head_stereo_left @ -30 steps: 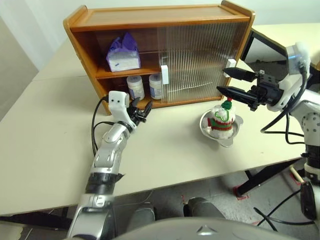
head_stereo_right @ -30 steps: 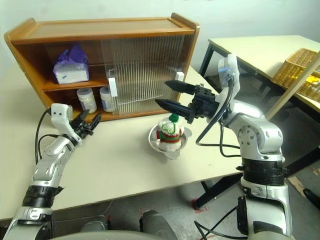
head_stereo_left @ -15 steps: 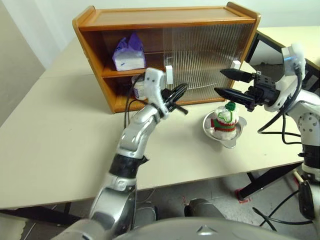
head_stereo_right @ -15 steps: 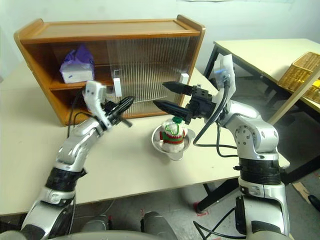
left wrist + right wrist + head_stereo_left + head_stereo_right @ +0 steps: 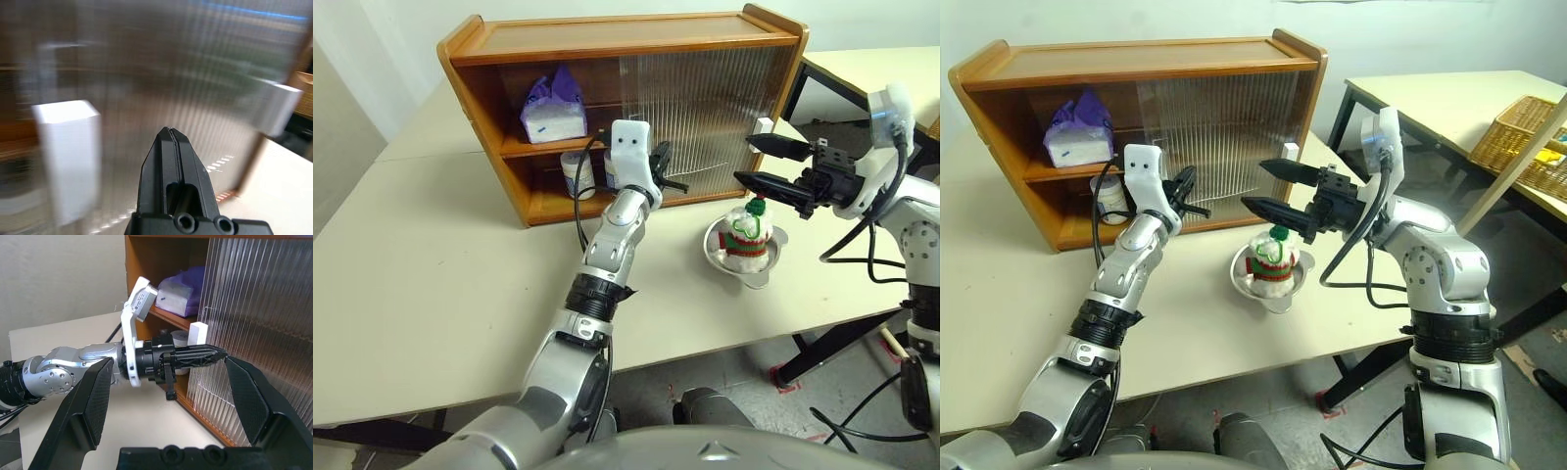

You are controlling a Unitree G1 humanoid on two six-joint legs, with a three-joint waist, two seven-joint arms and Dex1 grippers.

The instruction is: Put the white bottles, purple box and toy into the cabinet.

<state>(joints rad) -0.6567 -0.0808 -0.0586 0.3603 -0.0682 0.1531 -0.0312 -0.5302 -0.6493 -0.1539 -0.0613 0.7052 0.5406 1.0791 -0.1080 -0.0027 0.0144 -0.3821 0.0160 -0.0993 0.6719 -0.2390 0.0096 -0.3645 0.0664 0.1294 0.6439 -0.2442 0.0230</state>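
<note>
The toy [image 5: 747, 235] is sitting upright in a steel bowl [image 5: 771, 265] on the table [image 5: 411, 255], in front of the cabinet [image 5: 607, 44]. Being soft plush, it is likely light and squashy; pinching its sweatered middle should be surer than taking the pompom. The right gripper [image 5: 762, 164] is hovering just above it, fingers spread wide and empty. The left gripper [image 5: 1187, 192], fingers pressed together and empty, is pointing at the ribbed door near its white handle [image 5: 68, 156]. The purple box [image 5: 553, 106] is lying on the upper shelf, a white bottle [image 5: 574, 176] standing below.
</note>
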